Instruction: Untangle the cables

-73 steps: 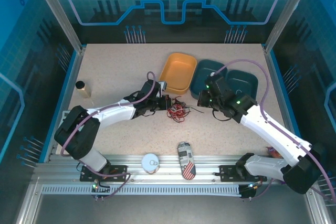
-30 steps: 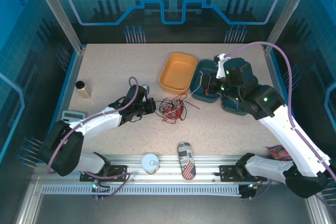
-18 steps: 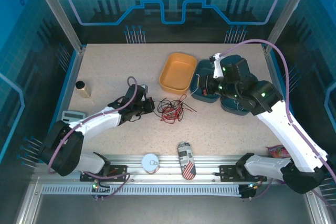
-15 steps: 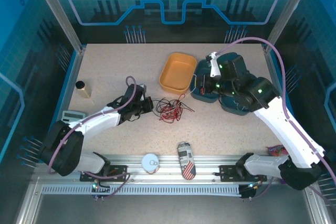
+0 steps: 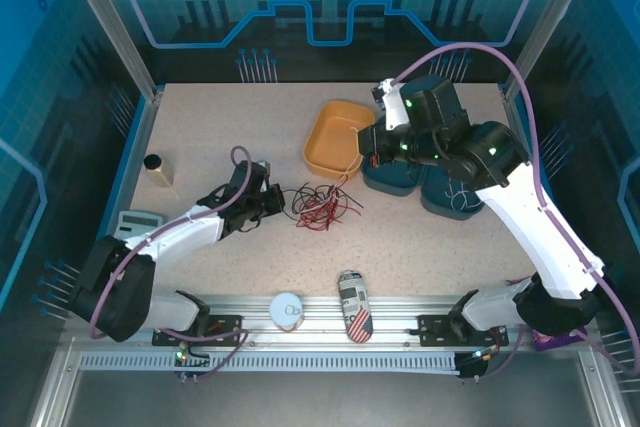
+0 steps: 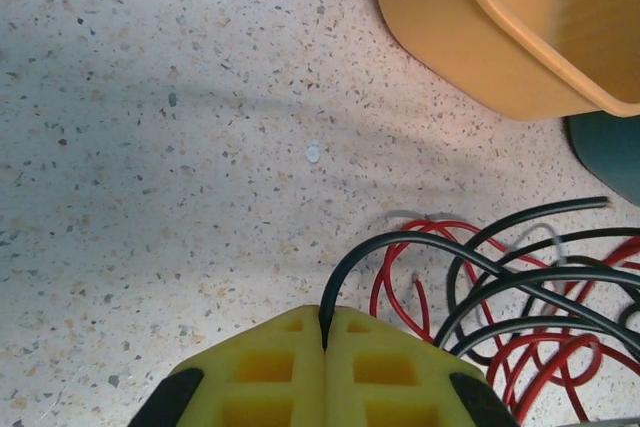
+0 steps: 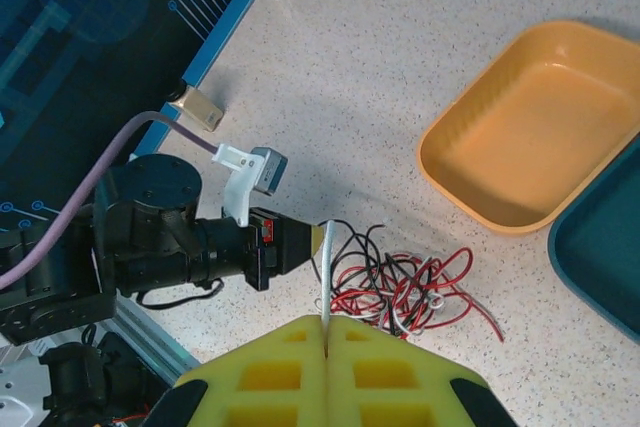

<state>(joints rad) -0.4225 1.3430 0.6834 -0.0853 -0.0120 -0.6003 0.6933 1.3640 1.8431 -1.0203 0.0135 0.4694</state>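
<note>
The cables lie as a loose tangle of red, black and white strands mid-table, also seen as the tangle. My left gripper sits low at the tangle's left side, shut on a black cable that arcs out from between its yellow pads. My right gripper hangs above the table near the orange tray, shut on a white cable that runs taut from its jaws down to the tangle. The left gripper points at the tangle.
An orange tray and two teal trays stand behind the tangle. A printed can and a white round tin lie at the near edge. A small bottle stands far left.
The right arm has risen and swung left toward the orange tray, pulling the white cable. The left gripper has drawn slightly left with the black cable, and the tangle has shifted left.
</note>
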